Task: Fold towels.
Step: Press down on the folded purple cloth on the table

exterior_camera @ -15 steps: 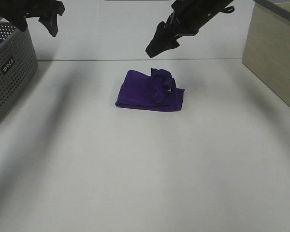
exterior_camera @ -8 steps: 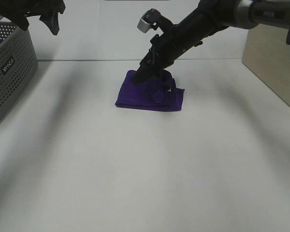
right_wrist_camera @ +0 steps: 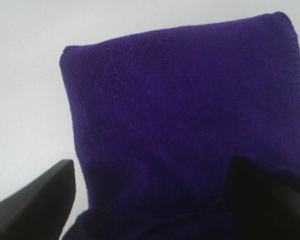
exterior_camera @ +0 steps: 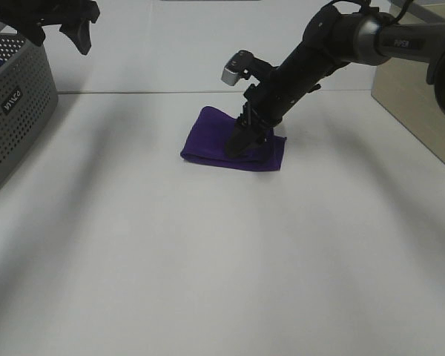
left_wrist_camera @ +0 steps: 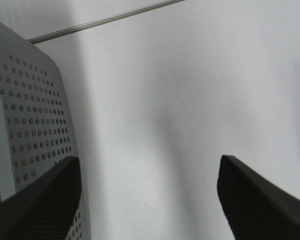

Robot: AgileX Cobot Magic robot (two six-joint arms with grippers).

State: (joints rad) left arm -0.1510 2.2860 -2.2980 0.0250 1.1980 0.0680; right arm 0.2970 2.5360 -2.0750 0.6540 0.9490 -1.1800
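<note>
The deep purple towel (exterior_camera: 216, 139) lies folded on the white table, a little behind the middle. My right gripper (exterior_camera: 239, 145) reaches down from the upper right and rests on the towel's right part, jaws open. In the right wrist view the towel (right_wrist_camera: 190, 100) fills the space between the two dark fingers (right_wrist_camera: 35, 200), with a raised fold near them. My left gripper (exterior_camera: 59, 26) hangs open and empty at the far left, above the basket, far from the towel. The white tag is not visible.
A grey perforated basket (exterior_camera: 15, 104) stands at the left edge; it also shows in the left wrist view (left_wrist_camera: 30, 115). A beige box (exterior_camera: 419, 81) stands at the right edge. The table's back edge runs just behind the towel.
My right gripper came down from above onto the towel. The bunched-up fold on the towel's right side is now pressed flatter. The left arm has not moved.
</note>
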